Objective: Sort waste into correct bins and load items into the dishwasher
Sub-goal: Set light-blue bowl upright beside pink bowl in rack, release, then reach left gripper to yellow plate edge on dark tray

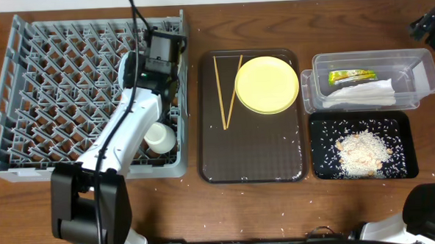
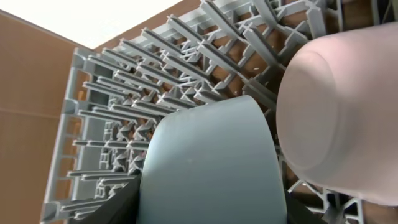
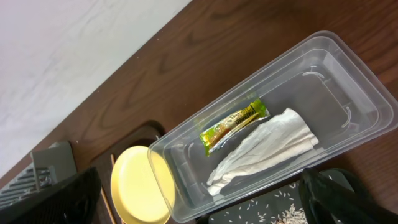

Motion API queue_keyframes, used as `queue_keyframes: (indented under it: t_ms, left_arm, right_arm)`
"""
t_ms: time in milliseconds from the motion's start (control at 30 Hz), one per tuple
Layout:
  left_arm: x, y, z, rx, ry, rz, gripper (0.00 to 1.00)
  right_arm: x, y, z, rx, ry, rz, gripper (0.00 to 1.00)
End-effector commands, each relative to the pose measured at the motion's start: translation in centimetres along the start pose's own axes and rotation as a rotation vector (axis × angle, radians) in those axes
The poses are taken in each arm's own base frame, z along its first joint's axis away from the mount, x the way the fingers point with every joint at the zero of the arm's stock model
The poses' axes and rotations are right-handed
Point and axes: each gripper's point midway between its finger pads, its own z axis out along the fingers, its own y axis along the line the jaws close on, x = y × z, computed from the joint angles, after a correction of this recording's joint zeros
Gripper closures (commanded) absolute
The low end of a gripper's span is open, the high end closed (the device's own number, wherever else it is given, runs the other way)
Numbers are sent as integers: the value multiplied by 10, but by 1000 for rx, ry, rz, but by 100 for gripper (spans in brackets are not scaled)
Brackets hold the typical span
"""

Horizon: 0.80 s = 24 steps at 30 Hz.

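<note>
Wrapper (image 3: 235, 124), napkin (image 3: 264, 152) in tub (image 3: 339, 78)

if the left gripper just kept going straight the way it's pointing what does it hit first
Most likely the light blue bowl: it fills the left wrist view dead ahead, so close it may sit between the jaws. Behind it, the grey rack.

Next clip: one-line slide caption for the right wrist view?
Clear plastic tub holding a green-and-yellow snack wrapper and crumpled white napkin, yellow plate beside it.
</note>
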Motion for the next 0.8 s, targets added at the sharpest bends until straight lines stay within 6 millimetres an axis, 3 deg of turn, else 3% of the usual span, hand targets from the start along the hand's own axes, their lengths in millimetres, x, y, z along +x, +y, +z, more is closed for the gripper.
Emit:
queue_keyframes:
  t_ms: [0,367,400,500,567,700,767]
  left_arm:
    - [-13,1,1,47,-42,-38,63]
    - [-1,-11,25,45,5,-19,62]
    - [-1,-11,25,45,5,-19,58]
    - [0,-11,25,46,8,-16,28]
    - [0,-11,24,44,9,-14,21]
    - [-20,8,-2,34,-57,-74,14]
    - [-37,28,-32,34,-121,-136,14]
  right_arm:
    - [-2,6,-6,-6,-16,-28,1]
    - [-2,6,-6,-6,-17,-28,1]
    - [-2,6,-6,-6,-16,-28,1]
    - [-2,6,-6,-6,-17,-28,1]
    - [-2,6,-6,-7,-16,-28,1]
    - [-2,6,-6,-6,-16,-28,1]
    - [-2,6,-6,-6,-16,-28,1]
